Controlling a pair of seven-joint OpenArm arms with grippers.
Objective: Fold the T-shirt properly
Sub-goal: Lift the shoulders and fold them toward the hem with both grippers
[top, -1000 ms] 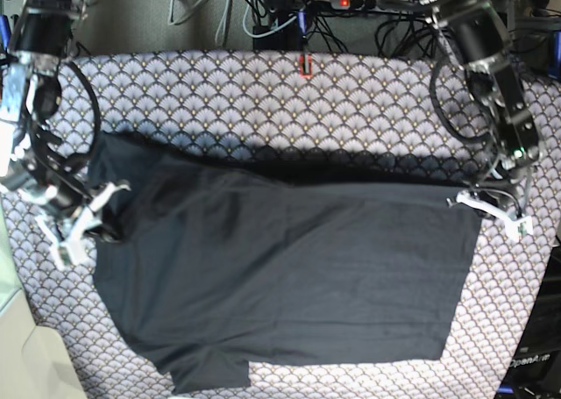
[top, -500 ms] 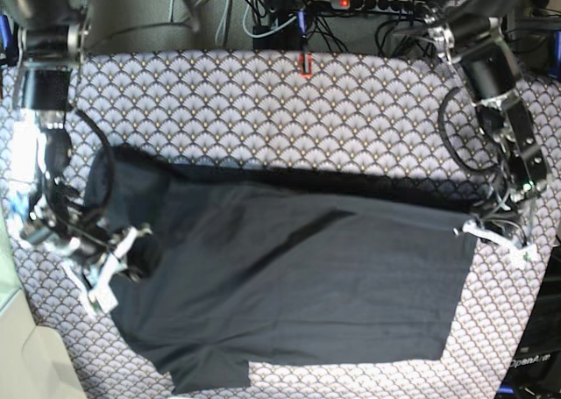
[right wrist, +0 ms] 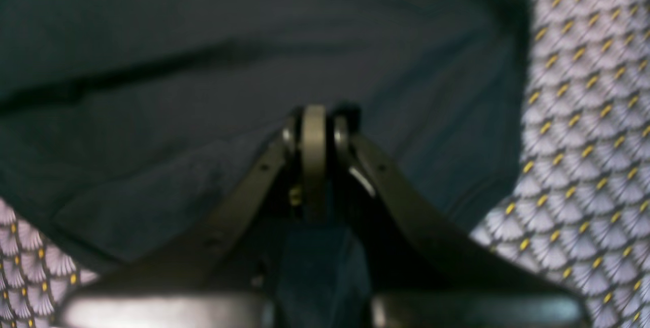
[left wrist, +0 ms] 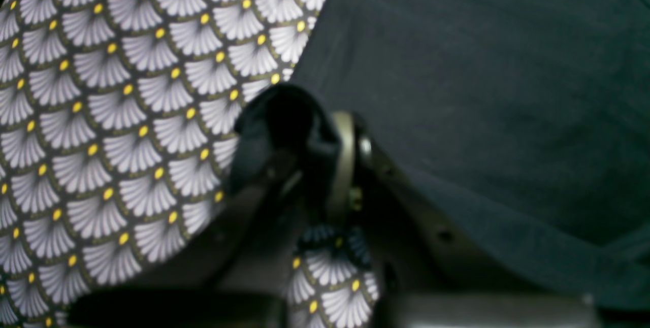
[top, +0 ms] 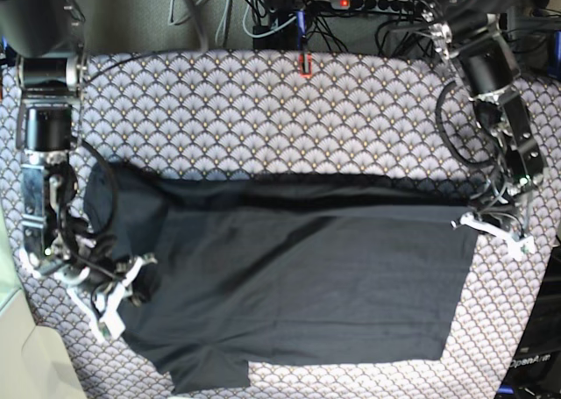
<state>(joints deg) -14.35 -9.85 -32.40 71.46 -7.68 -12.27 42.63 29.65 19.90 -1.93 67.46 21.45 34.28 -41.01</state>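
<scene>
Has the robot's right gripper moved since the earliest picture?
Yes: the right gripper has moved down the base view, farther from the red mark.

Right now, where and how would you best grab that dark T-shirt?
I'd take the T-shirt by its straight edge nearest the bottom of the base view, one end effector toward each end, coming down from above. That edge lies flat on the patterned cloth, so there is probably little to pinch from the side, while the opposite edge looks bunched.
</scene>
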